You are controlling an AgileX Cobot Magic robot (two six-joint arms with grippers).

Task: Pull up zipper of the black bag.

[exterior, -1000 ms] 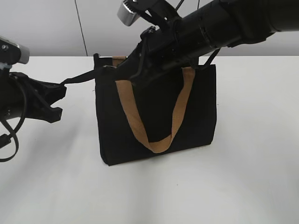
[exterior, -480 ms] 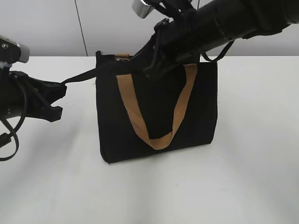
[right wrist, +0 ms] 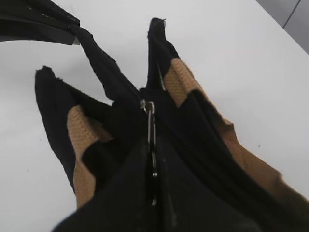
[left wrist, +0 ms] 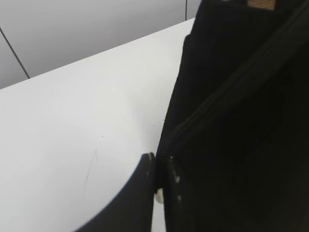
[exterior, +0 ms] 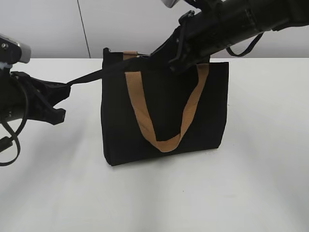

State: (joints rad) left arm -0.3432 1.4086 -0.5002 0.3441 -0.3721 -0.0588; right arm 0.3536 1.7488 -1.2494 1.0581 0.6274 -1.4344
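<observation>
Zipper [right wrist: 150, 112] pull pinched between right fingers [right wrist: 166, 193], bag [exterior: 164, 111] upright

You have a plain white surface [exterior: 251, 183] running from the near edge to the far wall. That wall [exterior: 48, 29] is pale grey and flat, split by a thin dark vertical seam [exterior: 83, 29] at far left. Your light is soft and even, laying faint grey shadows on the white. In the left wrist view a fine scratch [left wrist: 91, 164] marks the surface.
</observation>
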